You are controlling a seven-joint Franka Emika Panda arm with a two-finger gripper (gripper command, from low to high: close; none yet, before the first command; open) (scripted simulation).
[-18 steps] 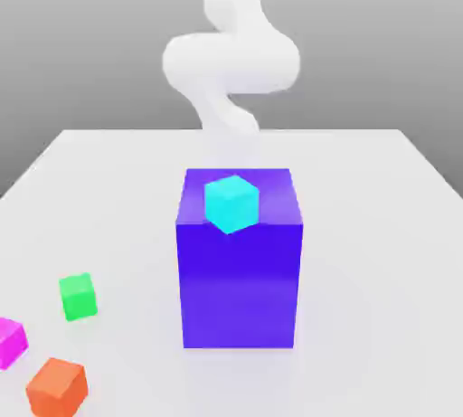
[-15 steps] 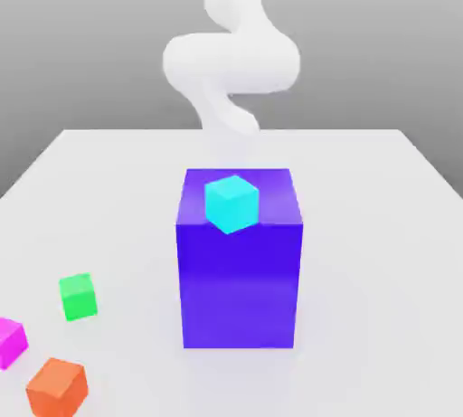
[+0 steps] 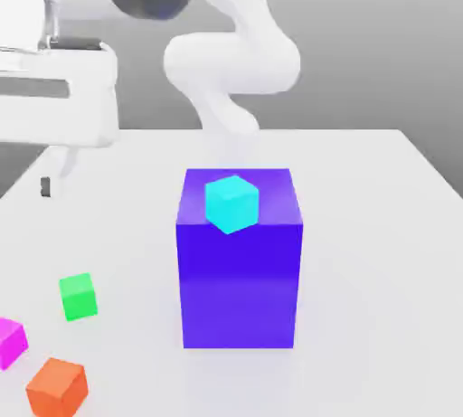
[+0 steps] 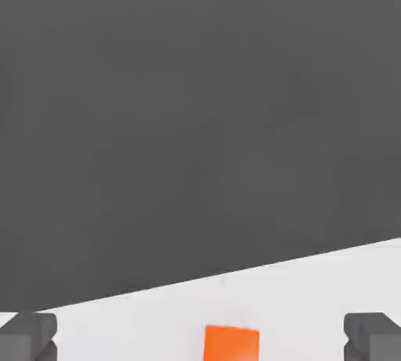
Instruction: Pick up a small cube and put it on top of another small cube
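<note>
Nearest, the claw (image 4: 200,337) is seen raised above the table (image 3: 362,252), its two fingers (image 4: 30,337) spread wide apart, with nothing gripped between them. The hand (image 3: 63,99) has just been brought into the exterior view, where it was absent half a second ago; the cubes and the block are left unmoved. By this, the approach appears to be under way, and neither grasp nor stacking has been made.

Below the claw, the orange cube (image 4: 231,344) is framed in the gap between the fingers in the hand view. It is not the cube called for, so a descent on that line would risk the wrong one being taken.

The magenta cube (image 3: 11,343), the one to be picked up, is also set lower than the claw, on the table just beside the orange cube. A sideways correction is probably needed before the claw is lowered.

A little farther off, the green cube (image 3: 79,297) is seen below the claw's level, its top bare and ready to be built on.

Well to the exterior view's right of the claw, the big blue-violet block (image 3: 239,284) is stood, with the cyan cube (image 3: 232,204) carried on top; both are best avoided.
</note>
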